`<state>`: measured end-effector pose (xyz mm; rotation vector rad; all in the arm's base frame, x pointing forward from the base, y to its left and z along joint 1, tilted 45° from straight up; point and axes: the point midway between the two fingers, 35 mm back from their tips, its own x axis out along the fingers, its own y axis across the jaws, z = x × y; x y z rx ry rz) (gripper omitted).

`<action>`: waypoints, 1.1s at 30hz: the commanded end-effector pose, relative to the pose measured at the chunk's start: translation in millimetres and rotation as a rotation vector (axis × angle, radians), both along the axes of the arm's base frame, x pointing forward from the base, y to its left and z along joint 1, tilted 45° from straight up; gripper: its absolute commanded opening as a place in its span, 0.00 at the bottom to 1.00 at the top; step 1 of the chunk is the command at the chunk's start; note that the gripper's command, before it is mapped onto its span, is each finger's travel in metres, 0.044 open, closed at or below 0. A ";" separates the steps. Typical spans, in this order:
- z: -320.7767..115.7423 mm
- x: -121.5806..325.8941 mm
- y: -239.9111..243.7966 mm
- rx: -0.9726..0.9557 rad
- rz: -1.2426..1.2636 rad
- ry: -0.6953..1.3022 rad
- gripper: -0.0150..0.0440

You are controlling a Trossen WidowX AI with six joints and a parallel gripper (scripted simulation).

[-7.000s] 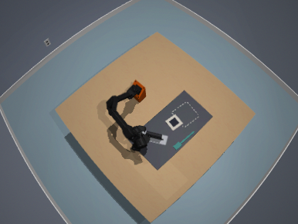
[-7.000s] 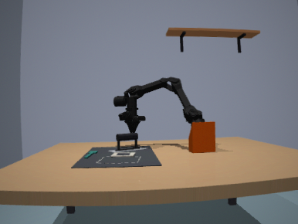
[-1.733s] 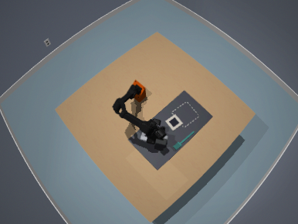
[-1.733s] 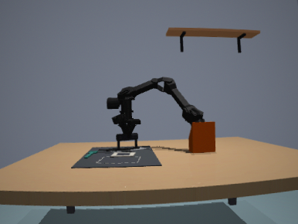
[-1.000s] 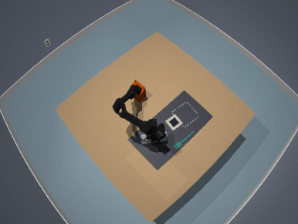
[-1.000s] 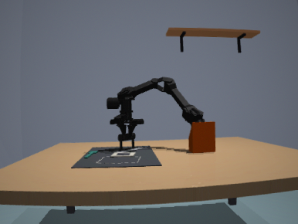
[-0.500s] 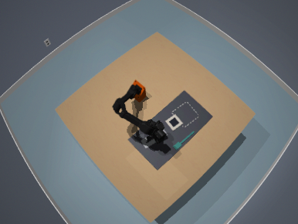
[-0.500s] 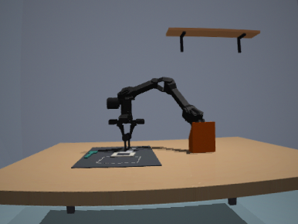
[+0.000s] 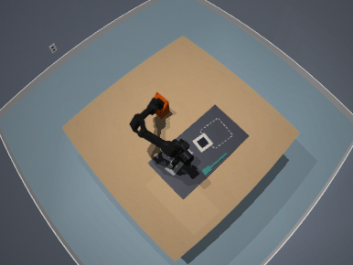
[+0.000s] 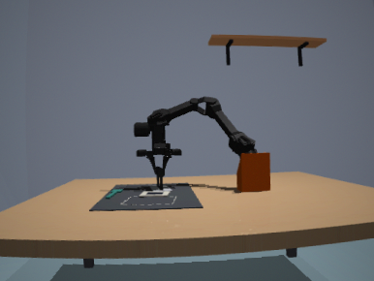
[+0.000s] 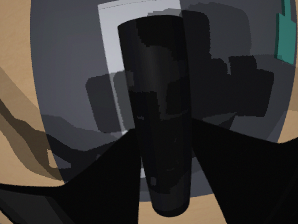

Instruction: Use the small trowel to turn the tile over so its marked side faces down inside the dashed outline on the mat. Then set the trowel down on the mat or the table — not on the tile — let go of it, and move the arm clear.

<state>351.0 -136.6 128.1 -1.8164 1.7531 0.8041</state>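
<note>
The tile (image 9: pixel 202 143) (image 10: pixel 155 194) lies flat on the mat, its white border and dark centre square facing up. It sits beside the dashed outline (image 9: pixel 232 134), at its edge nearer the arm. My gripper (image 10: pixel 160 185) (image 11: pixel 162 130) points down, low over the mat, and is shut on the trowel's thick black handle (image 11: pixel 160 60). Light grey parts, apparently the trowel's blade (image 9: pixel 170 172) (image 11: pixel 111 40), show beyond the handle. In the top view the arm hides the fingertips and much of the trowel. The tile is not in the wrist view.
A teal tool (image 9: pixel 215 164) (image 10: pixel 114 193) (image 11: pixel 286 40) lies on the dark mat (image 9: pixel 240 133) (image 10: pixel 192 202) (image 11: pixel 55 75) near its long edge. The orange arm base (image 9: pixel 162 106) (image 10: pixel 255 171) stands on the wooden table. A wall shelf (image 10: pixel 266 42) hangs high behind.
</note>
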 end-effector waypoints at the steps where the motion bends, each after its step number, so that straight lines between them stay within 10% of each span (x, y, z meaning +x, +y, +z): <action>1: -1.2 -0.8 -0.8 -0.001 0.015 0.024 0.47; 8: -1.2 -0.8 -0.8 -0.001 0.015 0.024 0.71; 33: 30.0 -0.6 31.1 0.001 0.030 0.040 0.71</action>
